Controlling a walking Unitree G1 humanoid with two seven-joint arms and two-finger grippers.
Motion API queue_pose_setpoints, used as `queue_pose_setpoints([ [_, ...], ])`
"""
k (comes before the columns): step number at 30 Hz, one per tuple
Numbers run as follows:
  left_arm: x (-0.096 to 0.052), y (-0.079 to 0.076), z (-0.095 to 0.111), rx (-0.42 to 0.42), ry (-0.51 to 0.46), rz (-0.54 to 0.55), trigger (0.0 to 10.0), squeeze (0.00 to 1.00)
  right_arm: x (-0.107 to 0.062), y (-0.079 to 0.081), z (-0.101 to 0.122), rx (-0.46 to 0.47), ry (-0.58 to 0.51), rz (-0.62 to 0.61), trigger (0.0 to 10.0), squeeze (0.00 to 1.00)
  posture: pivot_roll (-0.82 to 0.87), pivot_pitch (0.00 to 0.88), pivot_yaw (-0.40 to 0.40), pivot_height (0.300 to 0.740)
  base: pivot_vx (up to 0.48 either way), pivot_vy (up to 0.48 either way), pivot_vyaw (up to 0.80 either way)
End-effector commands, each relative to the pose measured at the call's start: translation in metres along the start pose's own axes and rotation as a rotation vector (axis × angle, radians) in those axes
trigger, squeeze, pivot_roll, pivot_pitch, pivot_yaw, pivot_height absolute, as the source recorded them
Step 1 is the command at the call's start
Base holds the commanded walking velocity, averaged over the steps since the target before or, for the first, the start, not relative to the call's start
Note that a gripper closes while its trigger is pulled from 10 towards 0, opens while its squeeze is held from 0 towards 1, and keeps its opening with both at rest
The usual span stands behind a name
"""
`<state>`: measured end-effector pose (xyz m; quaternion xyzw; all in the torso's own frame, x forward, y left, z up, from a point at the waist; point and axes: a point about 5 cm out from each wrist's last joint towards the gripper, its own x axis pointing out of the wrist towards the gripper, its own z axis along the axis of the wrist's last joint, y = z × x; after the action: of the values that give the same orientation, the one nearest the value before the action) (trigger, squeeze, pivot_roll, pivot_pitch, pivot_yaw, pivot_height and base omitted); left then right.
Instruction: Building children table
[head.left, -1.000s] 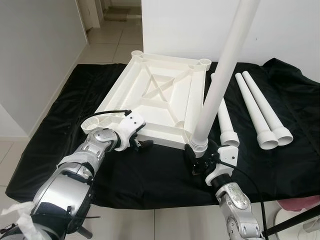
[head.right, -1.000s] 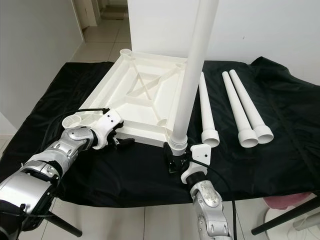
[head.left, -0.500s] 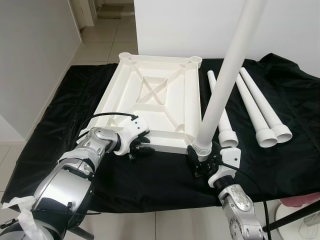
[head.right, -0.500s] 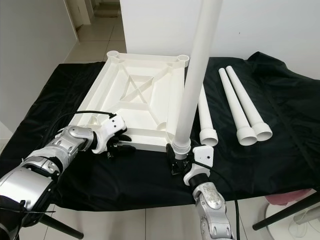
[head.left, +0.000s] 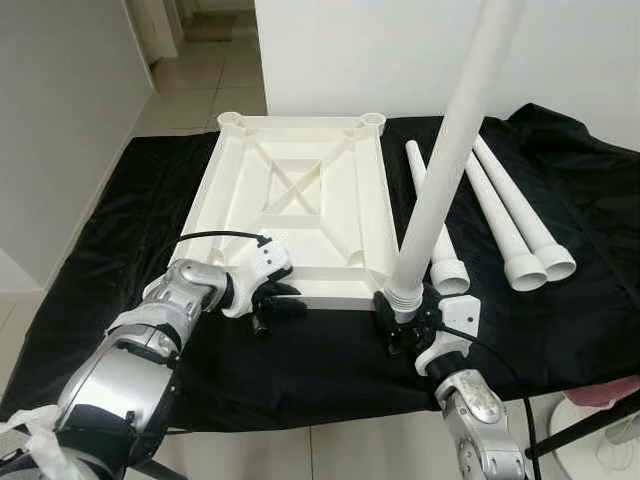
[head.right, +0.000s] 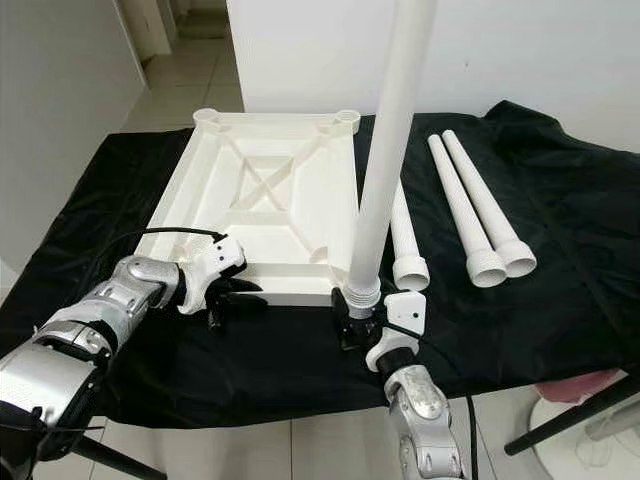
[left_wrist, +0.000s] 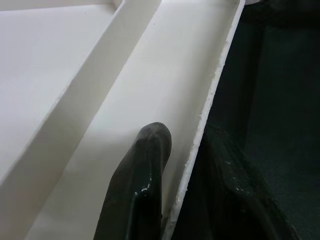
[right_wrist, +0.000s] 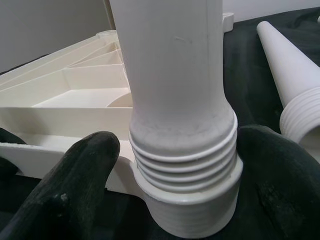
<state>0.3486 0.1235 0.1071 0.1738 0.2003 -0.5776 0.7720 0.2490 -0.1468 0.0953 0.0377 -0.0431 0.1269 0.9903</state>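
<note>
Long white plastic table leg (head.left: 447, 160) held upright, threaded end down, in the socket at the near right corner of the upturned white ribbed plastic tabletop (head.left: 300, 200) on black cloth (head.left: 120, 230). Right gripper (head.left: 405, 318) clamped round its threaded collar; left gripper (head.left: 268, 300) pinching the tabletop's near rim. Risk: tall leg levering sideways in the grip, missing the corner socket or cross-threading. 3 spare white legs (head.left: 500, 215) alongside. Versus 1 s ago: left gripper now on the rim, camera shifted, leg much as before.

The left pincer (head.left: 275, 302) has been brought onto the near rim of the tabletop (head.left: 300, 200); one finger (left_wrist: 142, 165) is now hooked inside that rim, one outside.
</note>
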Motion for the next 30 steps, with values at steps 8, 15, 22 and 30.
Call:
queue_pose_setpoints([
  [8,-0.026,0.003,-0.036,-0.184,-0.089,0.187,0.0,0.0,0.0,-0.002,-0.004,-0.017,0.035,0.028,10.0,0.0,-0.08,0.0,0.04,0.74,0.0,0.0,0.0],
  [15,-0.04,0.007,-0.041,-0.211,-0.128,0.28,0.0,0.0,0.002,-0.001,-0.004,-0.023,0.041,0.05,10.0,0.0,-0.07,0.0,0.02,0.74,0.0,0.0,0.0],
  [22,-0.039,0.004,-0.044,-0.199,-0.128,0.271,0.0,0.0,0.002,-0.001,-0.005,-0.027,0.046,0.064,10.0,0.0,-0.07,0.0,0.014,0.74,0.0,0.0,0.0],
  [30,-0.024,-0.018,-0.045,-0.141,-0.128,0.168,10.0,0.0,0.0,-0.003,-0.006,-0.035,0.057,0.075,10.0,0.0,-0.07,0.0,0.013,0.74,0.0,0.0,0.0],
])
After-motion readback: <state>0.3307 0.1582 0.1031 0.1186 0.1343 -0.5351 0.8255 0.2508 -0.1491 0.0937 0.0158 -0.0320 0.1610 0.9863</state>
